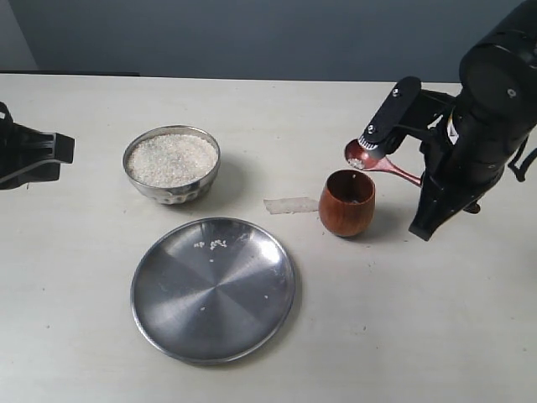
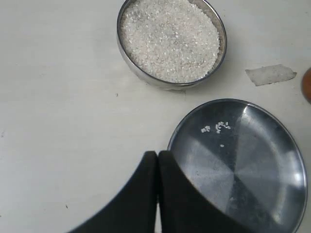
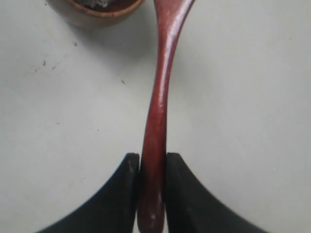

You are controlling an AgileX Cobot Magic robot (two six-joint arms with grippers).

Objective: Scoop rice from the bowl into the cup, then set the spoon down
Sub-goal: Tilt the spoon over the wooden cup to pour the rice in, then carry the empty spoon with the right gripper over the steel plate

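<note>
The steel bowl (image 1: 172, 164) (image 2: 171, 41) sits at the back left, full of white rice (image 1: 171, 158) (image 2: 168, 36). The brown wooden cup (image 1: 346, 201) (image 3: 95, 9) stands right of the middle; some pale grains show inside it in the right wrist view. My right gripper (image 3: 152, 158) is shut on the handle of the wooden spoon (image 1: 377, 160) (image 3: 158, 121). The spoon's bowl hangs just above the cup's far rim with a few grains in it. My left gripper (image 2: 157, 154) is shut and empty, raised over the far left of the table, left of the bowl.
A wide flat steel plate (image 1: 213, 289) (image 2: 252, 160) lies at the front, with a few stray grains on it. A scrap of clear tape (image 1: 290, 205) (image 2: 270, 74) lies on the table between bowl and cup. The left arm's body (image 1: 29, 155) rests at the far left edge.
</note>
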